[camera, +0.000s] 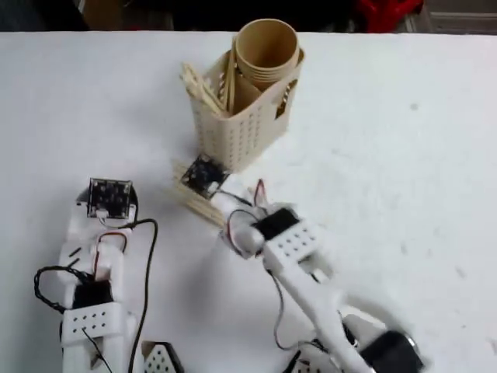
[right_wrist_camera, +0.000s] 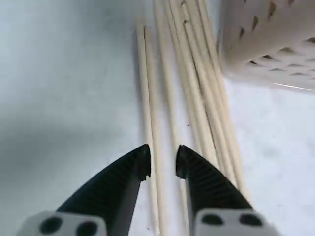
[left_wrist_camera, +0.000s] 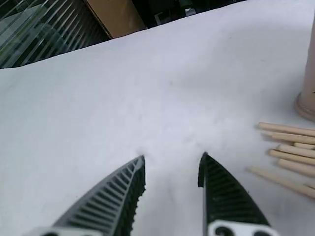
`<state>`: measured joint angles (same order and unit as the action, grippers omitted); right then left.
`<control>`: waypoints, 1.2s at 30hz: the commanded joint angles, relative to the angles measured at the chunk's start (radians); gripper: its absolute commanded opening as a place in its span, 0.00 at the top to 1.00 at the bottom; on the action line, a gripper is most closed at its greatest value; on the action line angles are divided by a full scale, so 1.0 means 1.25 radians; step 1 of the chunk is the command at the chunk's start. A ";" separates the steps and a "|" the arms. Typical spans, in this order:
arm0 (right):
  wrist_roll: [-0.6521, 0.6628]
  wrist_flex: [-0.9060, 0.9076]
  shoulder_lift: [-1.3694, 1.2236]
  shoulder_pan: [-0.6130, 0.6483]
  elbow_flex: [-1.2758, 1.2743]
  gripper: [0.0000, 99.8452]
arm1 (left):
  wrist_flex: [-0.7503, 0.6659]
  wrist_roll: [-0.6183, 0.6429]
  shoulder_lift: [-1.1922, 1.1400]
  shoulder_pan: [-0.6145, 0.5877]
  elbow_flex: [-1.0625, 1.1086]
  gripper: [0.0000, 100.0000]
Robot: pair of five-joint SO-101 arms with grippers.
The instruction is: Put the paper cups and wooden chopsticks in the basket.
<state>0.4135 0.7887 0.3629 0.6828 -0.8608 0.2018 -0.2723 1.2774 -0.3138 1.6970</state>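
Paper cups (camera: 266, 48) sat stacked inside the basket (camera: 241, 132), upper centre of the high view, with some chopsticks (camera: 203, 85) standing at its left side; those looked done. Loose chopsticks (right_wrist_camera: 197, 98) lay flat on the table (camera: 404, 140), just below-left of the basket. Right gripper (right_wrist_camera: 162, 160) hung low over them, jaws narrowly apart and straddling a thin pair, apparently aligned for a pinch. Left gripper (left_wrist_camera: 172, 169), jaws wide apart and empty, was parked lower left, probably keeping clear.
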 commanded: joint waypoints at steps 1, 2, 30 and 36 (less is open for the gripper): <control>-0.002 -0.019 -0.116 0.028 0.065 0.85 | 0.002 0.006 0.012 0.008 0.000 0.81; -0.002 -0.018 -0.150 0.029 0.088 0.85 | 0.002 0.006 0.012 0.008 0.000 0.81; -0.026 0.090 -0.370 -0.099 0.303 0.98 | 0.002 0.006 0.012 0.008 0.000 0.81; -0.026 0.087 -0.111 -0.110 0.180 0.98 | 0.002 0.006 0.012 0.008 0.000 0.81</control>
<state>0.3890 0.8961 0.0376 0.5554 -0.5861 0.2018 -0.2723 1.2774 -0.3138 1.6970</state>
